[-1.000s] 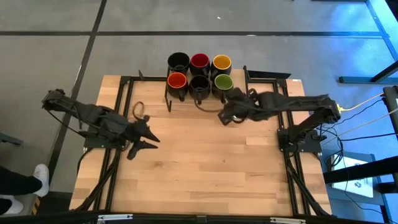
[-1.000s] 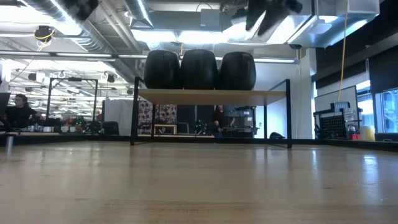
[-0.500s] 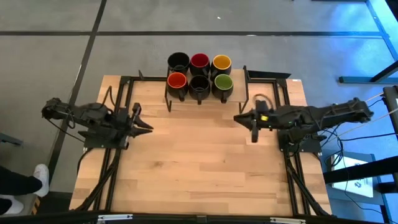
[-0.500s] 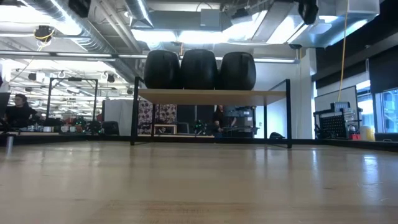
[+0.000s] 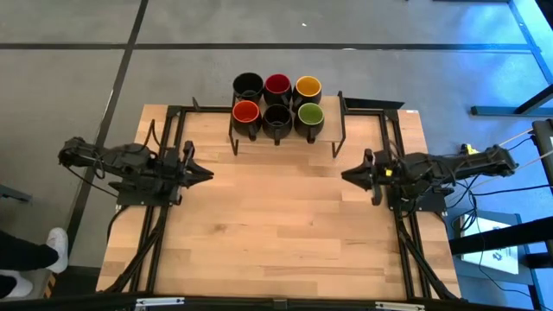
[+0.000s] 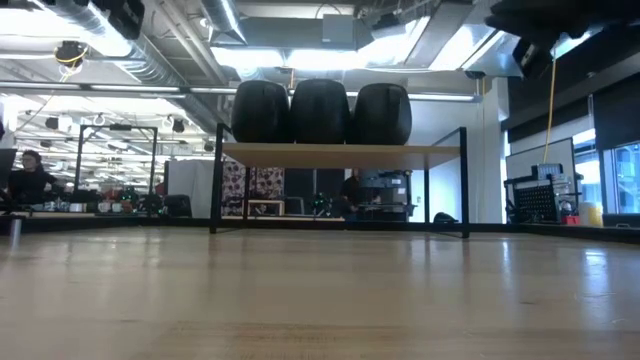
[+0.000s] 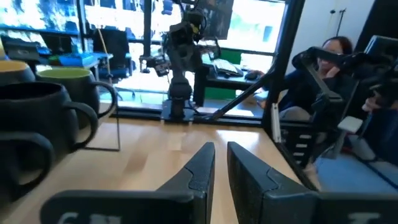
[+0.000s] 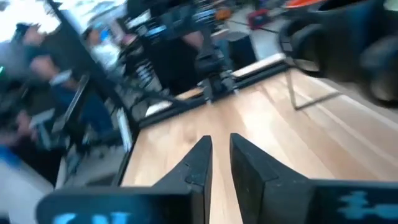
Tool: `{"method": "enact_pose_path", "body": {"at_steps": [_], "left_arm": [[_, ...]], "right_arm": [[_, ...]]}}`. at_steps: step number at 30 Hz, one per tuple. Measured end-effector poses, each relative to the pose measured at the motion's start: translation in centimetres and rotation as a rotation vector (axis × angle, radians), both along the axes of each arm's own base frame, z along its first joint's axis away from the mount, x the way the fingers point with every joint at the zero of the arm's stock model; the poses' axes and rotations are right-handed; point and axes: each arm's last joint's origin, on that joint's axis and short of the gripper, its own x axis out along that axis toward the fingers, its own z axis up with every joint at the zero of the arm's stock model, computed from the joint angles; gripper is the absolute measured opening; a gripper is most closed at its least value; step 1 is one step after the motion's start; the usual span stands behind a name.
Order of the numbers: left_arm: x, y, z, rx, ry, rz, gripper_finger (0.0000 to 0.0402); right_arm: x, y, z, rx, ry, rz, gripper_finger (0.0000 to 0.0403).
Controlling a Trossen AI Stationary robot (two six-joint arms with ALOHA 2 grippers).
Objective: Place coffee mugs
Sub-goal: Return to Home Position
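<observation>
All six mugs [image 5: 277, 114] stand on the shelf [image 6: 340, 152] at the far edge of the table [image 5: 276, 233], so we judge the placing finished. Our left gripper [image 5: 207, 174] and right gripper [image 5: 346, 176] hang over the table's sides, fingers nearly together, holding nothing; only parking the arms is left.

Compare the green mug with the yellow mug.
Inside, the green mug is green; the yellow mug is yellow. The green mug stands in the shelf's row nearer the middle of the table, the yellow mug in the row behind. The low view shows the green mug but not the yellow mug behind it. Both are dark outside, upright, at the shelf's right end.
</observation>
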Motion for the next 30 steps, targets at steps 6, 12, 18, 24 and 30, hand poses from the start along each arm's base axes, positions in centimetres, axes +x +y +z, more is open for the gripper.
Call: {"method": "enact_pose_path", "body": {"at_steps": [6, 12, 18, 24, 30], "left_arm": [[0.6, -0.1, -2.1, 0.031, -0.035, 0.007, 0.0037], [0.7, -0.1, -4.9, 0.02, -0.052, 0.029, 0.0037], [0.0, 0.1, -6.5, 0.009, -0.094, 0.041, 0.0037], [-0.4, 0.2, -8.3, -0.011, -0.122, 0.042, 0.0037], [-0.6, 0.2, -10.7, -0.024, -0.115, 0.032, 0.0037]], "right_arm": [[-1.5, -0.1, -2.1, -0.183, -0.069, 0.091, 0.0045], [-3.2, -0.4, -4.6, -0.273, -0.126, 0.088, 0.0044], [-4.4, -0.7, -6.0, -0.307, -0.208, 0.088, 0.0044], [-4.2, -0.6, -7.2, -0.308, -0.199, 0.089, 0.0044], [-3.9, -0.6, -8.5, -0.31, -0.175, 0.093, 0.0044]]}}
